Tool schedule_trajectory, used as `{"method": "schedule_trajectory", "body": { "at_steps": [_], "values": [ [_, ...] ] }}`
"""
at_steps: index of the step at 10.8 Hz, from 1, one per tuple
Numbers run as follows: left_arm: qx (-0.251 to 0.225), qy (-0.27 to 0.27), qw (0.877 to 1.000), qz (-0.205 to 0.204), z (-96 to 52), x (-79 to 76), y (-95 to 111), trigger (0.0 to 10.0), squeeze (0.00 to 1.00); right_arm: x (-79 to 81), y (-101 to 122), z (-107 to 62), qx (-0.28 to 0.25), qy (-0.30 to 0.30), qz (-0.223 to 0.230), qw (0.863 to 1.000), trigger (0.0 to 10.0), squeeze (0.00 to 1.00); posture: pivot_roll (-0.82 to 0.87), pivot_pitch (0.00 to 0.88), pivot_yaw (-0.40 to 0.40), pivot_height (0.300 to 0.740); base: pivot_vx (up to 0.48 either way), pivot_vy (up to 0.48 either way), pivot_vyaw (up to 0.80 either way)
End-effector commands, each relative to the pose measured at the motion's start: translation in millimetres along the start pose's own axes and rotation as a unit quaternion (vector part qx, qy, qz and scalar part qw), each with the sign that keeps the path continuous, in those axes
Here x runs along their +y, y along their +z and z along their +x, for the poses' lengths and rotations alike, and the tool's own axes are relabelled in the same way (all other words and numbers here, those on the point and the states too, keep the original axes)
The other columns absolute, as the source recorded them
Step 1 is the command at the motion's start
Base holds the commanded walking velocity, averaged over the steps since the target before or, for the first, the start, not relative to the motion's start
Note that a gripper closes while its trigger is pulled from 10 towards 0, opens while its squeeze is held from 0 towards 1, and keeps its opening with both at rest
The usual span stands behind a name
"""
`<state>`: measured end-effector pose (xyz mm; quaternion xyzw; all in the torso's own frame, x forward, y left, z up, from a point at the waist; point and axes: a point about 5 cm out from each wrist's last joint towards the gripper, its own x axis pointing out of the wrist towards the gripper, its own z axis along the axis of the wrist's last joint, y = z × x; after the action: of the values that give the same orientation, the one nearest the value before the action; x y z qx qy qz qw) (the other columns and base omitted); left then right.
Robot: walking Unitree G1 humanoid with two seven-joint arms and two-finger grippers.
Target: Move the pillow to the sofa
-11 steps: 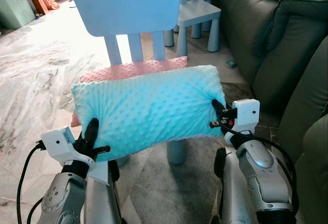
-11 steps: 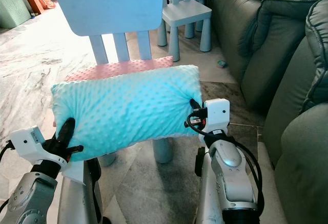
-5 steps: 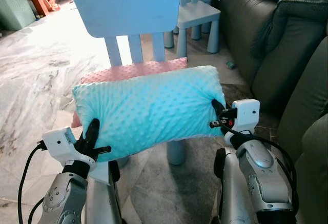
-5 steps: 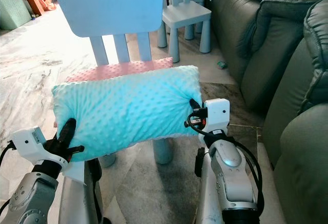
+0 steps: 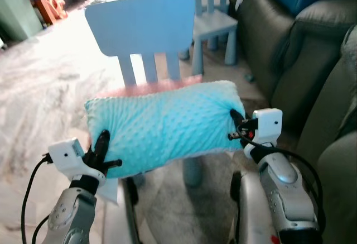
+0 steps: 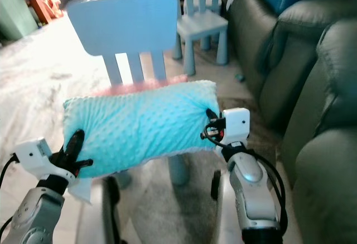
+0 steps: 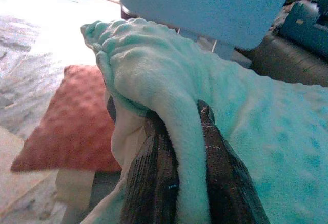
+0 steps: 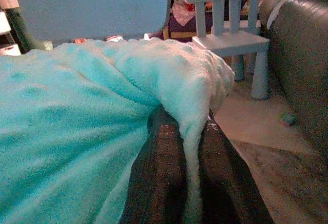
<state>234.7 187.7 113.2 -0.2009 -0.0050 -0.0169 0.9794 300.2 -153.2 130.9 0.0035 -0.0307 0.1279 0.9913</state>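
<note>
So the turquoise pillow (image 5: pixel 164 124) is up in the air, left gripper (image 5: pixel 102 153) and right gripper (image 5: pixel 237 125) each with jaws pinching an end. A blue chair (image 5: pixel 142 32) with a pink cushion (image 7: pixel 66 119) stands right behind it, and the dark sofa (image 5: pixel 312 60) is off to the right with a second small chair (image 5: pixel 215 23) beside it.

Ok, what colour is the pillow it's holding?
The pillow is turquoise with a raised dotted texture, clearest in the left eye view.

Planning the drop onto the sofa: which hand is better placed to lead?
Right, probably. The right hand pinches the pillow end nearest the sofa; the left hand pinches the far end.
</note>
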Motion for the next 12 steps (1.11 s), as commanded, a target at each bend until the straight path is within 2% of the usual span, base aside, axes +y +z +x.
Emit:
{"method": "schedule_trajectory", "body": {
  "at_steps": [1, 7, 11, 12],
  "values": [
    [-0.006, 0.001, 1.000, 0.012, 1.3, 1.6, 4.2, 0.0, 0.00, 6.5, 11.1, 2.9, -0.023, 0.012, -0.001, 1.000, 0.0, 0.00, -0.18, 0.000, 0.102, 0.491, 0.000, 0.000, 0.00],
    [-0.005, 0.001, 1.000, 0.011, 2.5, 1.5, 3.4, 0.0, 0.00, 8.2, 10.3, 3.6, -0.021, 0.015, 0.000, 1.000, 0.0, 0.00, -0.19, 0.000, 0.106, 0.606, 0.000, 0.000, 0.00],
    [-0.006, 0.000, 1.000, 0.010, 3.5, 0.8, 3.2, 0.0, 0.00, 8.4, 11.4, 3.7, -0.023, 0.015, 0.002, 1.000, 0.0, 0.00, -0.19, 0.000, 0.104, 0.619, 0.000, 0.000, 0.00],
    [-0.006, 0.000, 1.000, 0.010, 3.5, 0.6, 3.0, 0.0, 0.00, 8.1, 11.7, 3.7, -0.024, 0.014, 0.001, 1.000, 0.0, 0.00, -0.19, 0.000, 0.105, 0.639, 0.000, 0.000, 0.00]
  ]
}}
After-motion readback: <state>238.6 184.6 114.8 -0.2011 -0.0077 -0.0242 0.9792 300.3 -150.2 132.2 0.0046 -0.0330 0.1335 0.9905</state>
